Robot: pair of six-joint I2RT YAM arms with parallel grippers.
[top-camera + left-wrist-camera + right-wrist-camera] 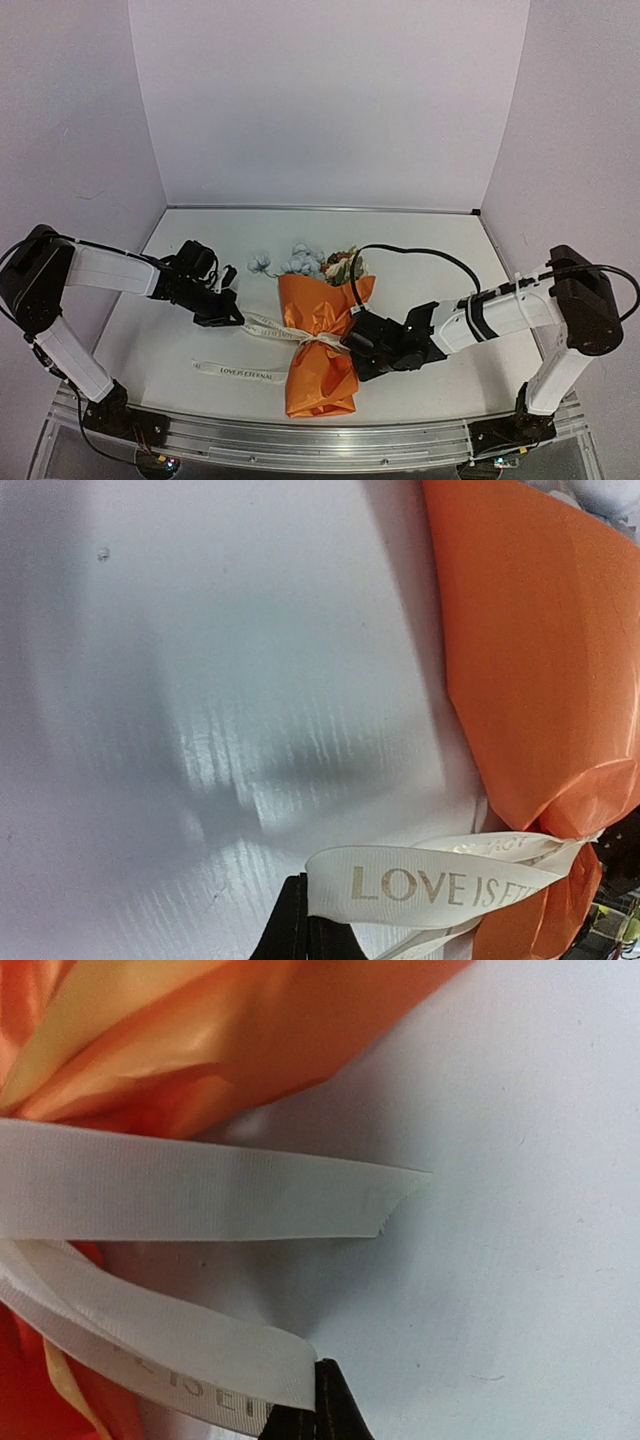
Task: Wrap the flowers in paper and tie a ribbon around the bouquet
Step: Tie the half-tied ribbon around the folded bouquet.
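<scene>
One bouquet (320, 372), lengthwise near-far, flowers (301, 264) far

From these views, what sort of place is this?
Probably a lab test cell for robots: plain pale walls enclose a white table, and two arms are bolted to a metal rail.

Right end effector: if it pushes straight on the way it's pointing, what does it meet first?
Probably the white tabletop, below the right end effector, which is shut on the white lettered ribbon. Depth is unclear.
</scene>
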